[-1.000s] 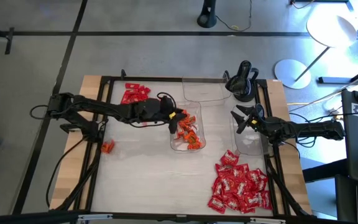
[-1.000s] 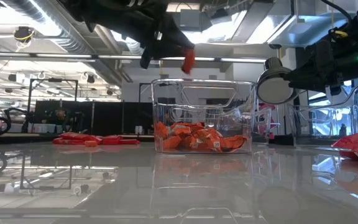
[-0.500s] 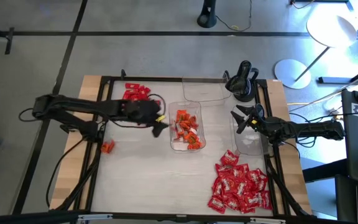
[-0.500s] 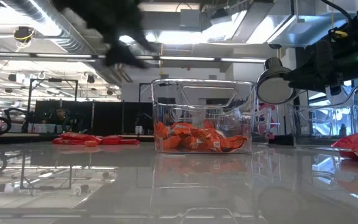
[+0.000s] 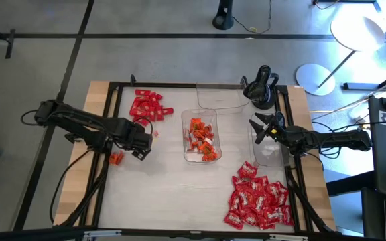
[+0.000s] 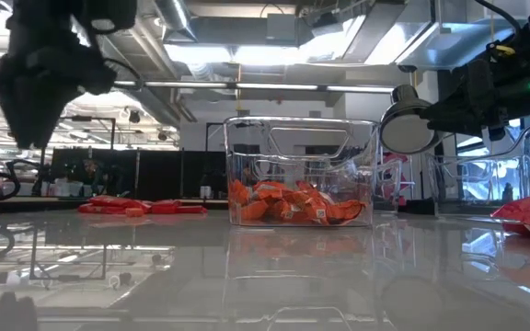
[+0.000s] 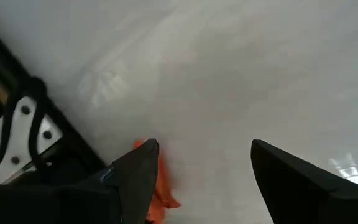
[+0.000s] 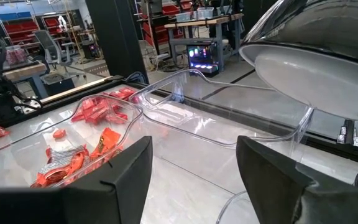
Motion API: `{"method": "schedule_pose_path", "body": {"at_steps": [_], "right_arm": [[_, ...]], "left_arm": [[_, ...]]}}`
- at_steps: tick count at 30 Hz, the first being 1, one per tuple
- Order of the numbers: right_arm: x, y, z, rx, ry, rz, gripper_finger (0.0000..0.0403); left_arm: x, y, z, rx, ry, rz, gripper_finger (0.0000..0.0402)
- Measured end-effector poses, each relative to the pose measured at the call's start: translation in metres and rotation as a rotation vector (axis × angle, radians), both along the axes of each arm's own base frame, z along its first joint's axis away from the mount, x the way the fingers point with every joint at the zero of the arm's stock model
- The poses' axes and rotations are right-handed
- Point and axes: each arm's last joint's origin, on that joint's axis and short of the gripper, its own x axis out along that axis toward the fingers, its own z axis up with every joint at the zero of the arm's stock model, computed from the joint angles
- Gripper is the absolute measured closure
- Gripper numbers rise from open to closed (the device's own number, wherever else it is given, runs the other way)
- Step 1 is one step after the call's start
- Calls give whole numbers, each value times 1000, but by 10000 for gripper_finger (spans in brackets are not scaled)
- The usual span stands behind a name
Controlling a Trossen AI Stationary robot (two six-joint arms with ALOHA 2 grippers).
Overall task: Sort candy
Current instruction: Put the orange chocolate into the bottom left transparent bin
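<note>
My left gripper (image 5: 140, 148) hangs open over the table's left part, pointing down, with nothing between its fingers. A lone orange candy (image 7: 156, 189) lies on the table by the black frame rail, just beside one finger and partly hidden by it; it also shows in the high view (image 5: 116, 158). The middle clear tray (image 5: 187, 155) holds several orange candies (image 5: 200, 136). Plain red candies (image 5: 143, 104) lie at the far left. Red candies with white marks (image 5: 257, 201) are heaped at the near right. My right gripper (image 5: 257, 128) waits open above the right tray (image 5: 269, 159).
An empty clear tray (image 5: 220, 98) stands at the far middle. A black stand (image 5: 261, 87) and a white lamp head (image 8: 328, 62) sit by the far right corner. Black frame rails (image 5: 102, 161) run along the table's sides. Bare table lies at the near left.
My left gripper held an orange candy above the middle tray; the candy is gone from its fingers. The gripper has swung toward the table's left and near edges, sunk a little and tipped from slanting to pointing straight down. The right arm has kept still.
</note>
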Motion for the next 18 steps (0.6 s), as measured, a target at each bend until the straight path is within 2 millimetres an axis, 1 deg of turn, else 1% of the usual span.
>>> {"method": "schedule_pose_path", "body": {"at_steps": [3, 11, 13, 18], "right_arm": [[0, 0, 0, 2, -2, -1, 173], [0, 0, 0, 5, -7, -1, 173], [0, 0, 0, 6, -7, -1, 173], [0, 0, 0, 7, -8, -2, 173]], "left_arm": [[-5, 0, -10, 4, 35, 14, 157], [-23, 0, -37, -71, 159, 106, 157], [-25, 0, -41, -68, 171, 112, 157], [-23, 2, -41, -57, 168, 139, 157]]}}
